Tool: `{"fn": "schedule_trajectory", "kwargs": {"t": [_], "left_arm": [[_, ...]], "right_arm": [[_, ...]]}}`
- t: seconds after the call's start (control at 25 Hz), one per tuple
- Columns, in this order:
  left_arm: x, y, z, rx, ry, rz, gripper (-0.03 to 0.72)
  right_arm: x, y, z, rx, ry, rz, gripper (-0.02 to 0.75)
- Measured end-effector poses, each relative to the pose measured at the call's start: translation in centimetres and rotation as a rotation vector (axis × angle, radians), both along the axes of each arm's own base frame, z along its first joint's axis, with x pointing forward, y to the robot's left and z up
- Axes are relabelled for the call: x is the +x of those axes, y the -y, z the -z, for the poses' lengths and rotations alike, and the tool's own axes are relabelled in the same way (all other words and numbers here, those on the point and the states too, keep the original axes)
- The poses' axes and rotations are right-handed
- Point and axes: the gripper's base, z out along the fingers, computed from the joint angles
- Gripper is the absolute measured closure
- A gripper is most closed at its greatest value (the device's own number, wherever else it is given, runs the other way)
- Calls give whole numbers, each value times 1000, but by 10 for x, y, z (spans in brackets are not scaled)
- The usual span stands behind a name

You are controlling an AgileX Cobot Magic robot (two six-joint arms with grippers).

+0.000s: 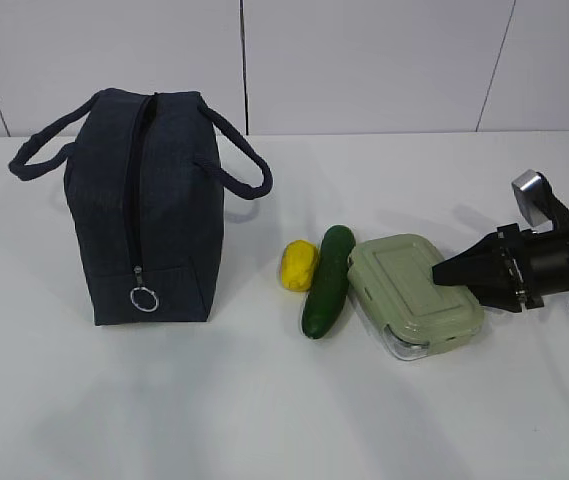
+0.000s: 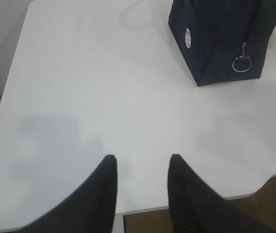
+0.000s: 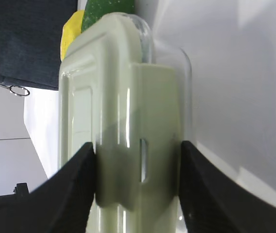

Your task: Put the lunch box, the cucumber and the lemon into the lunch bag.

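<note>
the rectangular clear lunch box with the pale sage-green snap-lock lid [image 1: 415, 293] is seen lying flat on the white table [image 1: 264, 410], right of centre in the exterior view, and it is not yet in the bag. the black right gripper [image 1: 461, 271] is brought in sideways at its right end; in the right wrist view one finger [image 3: 74, 187] is pressed against the top of the lid and the other [image 3: 210, 189] against the underside of the clear base, so the jaws are judged to be clamped on the lunch box at about half their spread. the box is not seen lifted.

just left of the box, touching or nearly touching it, the smooth dark green cucumber [image 1: 327, 281] is laid, and the small bright yellow lemon [image 1: 299, 265] rests against the cucumber's far side. both are untouched on the table.

further left, well apart from the three items, the dark navy fabric lunch bag [image 1: 144, 205] is stood upright. its long zipper [image 1: 140, 190] runs up the end and over the top, with the metal ring pull [image 1: 144, 298] hanging at the bottom; whether the mouth is parted enough cannot be told.

the black left gripper [image 2: 141, 167] is held well up over bare table near the bag, its jaws partly apart and nothing between them.

so none of the three placements is done; the first grasp is judged to be in hand, and lifting, carrying and dropping in all three items remain.

counted: one lunch box, one cucumber, one lemon, one lunch bag with two loop handles [image 1: 234, 160], two grippers.
</note>
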Motion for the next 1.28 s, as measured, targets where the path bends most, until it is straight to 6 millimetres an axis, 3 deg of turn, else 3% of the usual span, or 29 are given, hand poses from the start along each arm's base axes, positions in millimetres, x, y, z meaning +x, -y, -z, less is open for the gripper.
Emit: {"fn": "schedule_trajectory", "kwargs": {"t": [1.28], "left_arm": [[0, 0, 0, 0, 0, 0, 449]], "right_arm": [[-2, 0, -3, -4, -63, 16, 370]]}}
